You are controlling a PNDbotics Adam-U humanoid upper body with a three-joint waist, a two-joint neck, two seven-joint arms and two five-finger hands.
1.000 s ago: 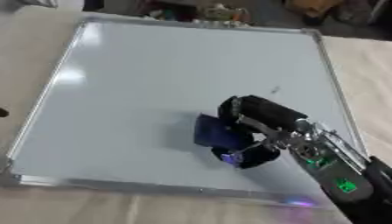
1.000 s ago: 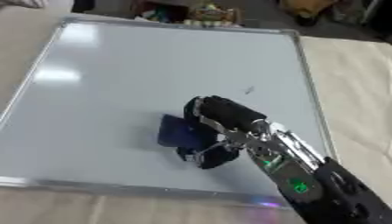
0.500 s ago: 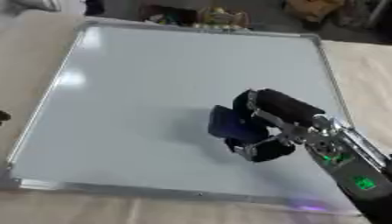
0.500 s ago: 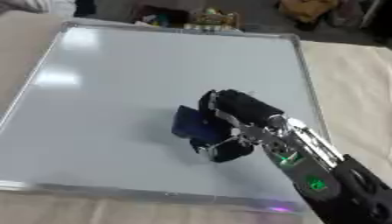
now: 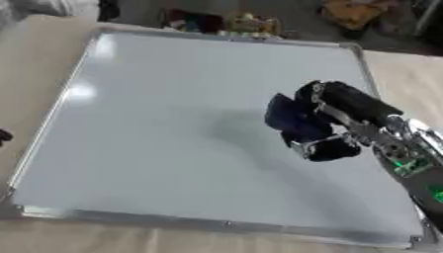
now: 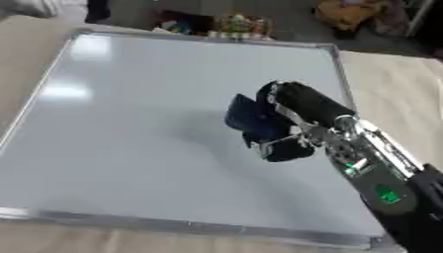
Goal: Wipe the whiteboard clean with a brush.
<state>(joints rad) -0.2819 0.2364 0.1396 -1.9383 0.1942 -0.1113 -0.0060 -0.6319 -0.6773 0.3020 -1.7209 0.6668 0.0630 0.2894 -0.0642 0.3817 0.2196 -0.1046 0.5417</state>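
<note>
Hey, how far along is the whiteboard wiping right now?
Done: the whiteboard shows no marks I can make out. In hand: the right hand is curled round the dark blue brush, over the board's right half. Left: I can't tell whether any faint traces remain; the brush has not been set down.

Both views come from 1 stereo camera in the head, looking steeply down and forward at the whiteboard (image 5: 173,138), near enough that the board nearly fills each picture. The 2 views share almost everything: the right hand (image 6: 294,116) with the dark blue brush (image 6: 251,118), and the clutter beyond the far edge.
</note>
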